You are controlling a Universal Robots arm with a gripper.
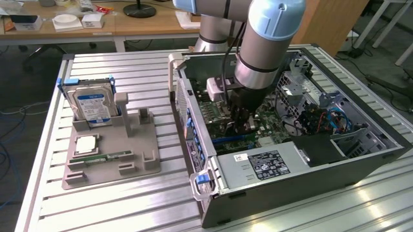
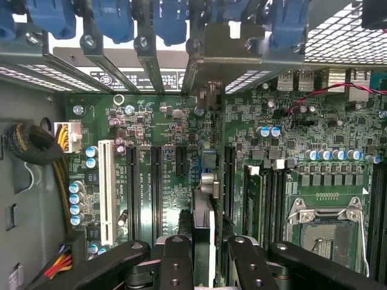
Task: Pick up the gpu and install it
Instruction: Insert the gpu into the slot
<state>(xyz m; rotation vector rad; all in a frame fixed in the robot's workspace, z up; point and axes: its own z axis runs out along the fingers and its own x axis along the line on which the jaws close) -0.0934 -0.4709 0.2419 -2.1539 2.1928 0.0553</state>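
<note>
claw (image 2: 208, 248) clamping gpu (image 2: 204, 214), seen edge-on, faces hidden

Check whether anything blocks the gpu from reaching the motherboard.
Nothing visible does. The gripper holds the gpu edge-on over the expansion slots of the motherboard; the spot directly beneath the card is hidden.

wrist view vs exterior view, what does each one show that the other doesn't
Wrist view: the gpu edge-on in the shut jaws, a white expansion slot, the CPU socket. Exterior view: the hard drive upright on the grey fixture beside the case, and the arm. Both: the green motherboard inside the open case.
</note>
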